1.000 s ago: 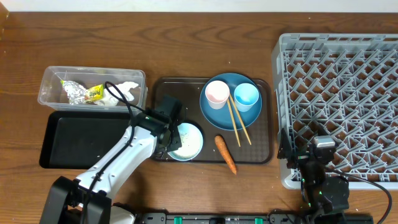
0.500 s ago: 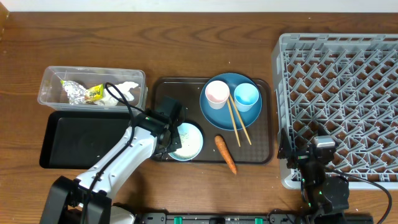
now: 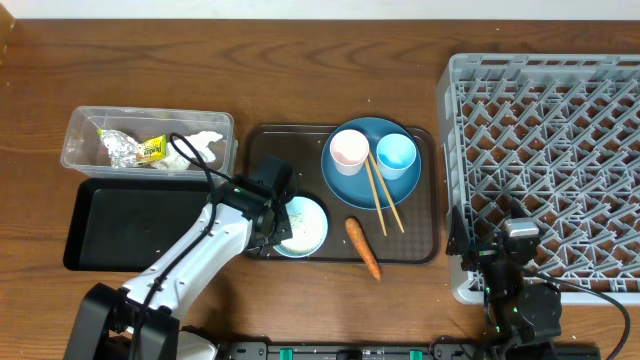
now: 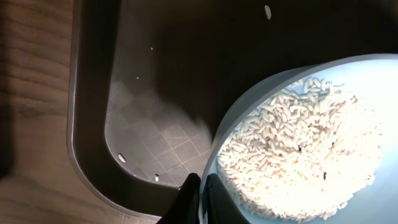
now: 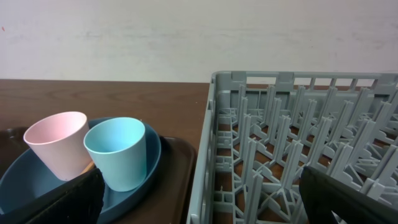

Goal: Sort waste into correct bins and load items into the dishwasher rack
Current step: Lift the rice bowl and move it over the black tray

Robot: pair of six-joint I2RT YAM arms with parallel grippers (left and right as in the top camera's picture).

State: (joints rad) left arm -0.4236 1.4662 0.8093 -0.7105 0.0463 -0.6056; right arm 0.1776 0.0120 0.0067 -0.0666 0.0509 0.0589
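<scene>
Light blue bowl [image 3: 305,228] of rice [image 4: 292,155], rim pinched in clenched left gripper [image 4: 200,194]; just right of it, carrot [image 3: 363,247] lying diagonal, thin tip toward lower right.

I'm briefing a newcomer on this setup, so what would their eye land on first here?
The large square grey plastic crate dominates the right. In the middle, a dark brown serving tray holds a round blue plate carrying a pink cup, a light blue cup and wooden chopsticks. At the tray's near-left corner, the left gripper pinches the rim of a light blue bowl of rice.
</scene>
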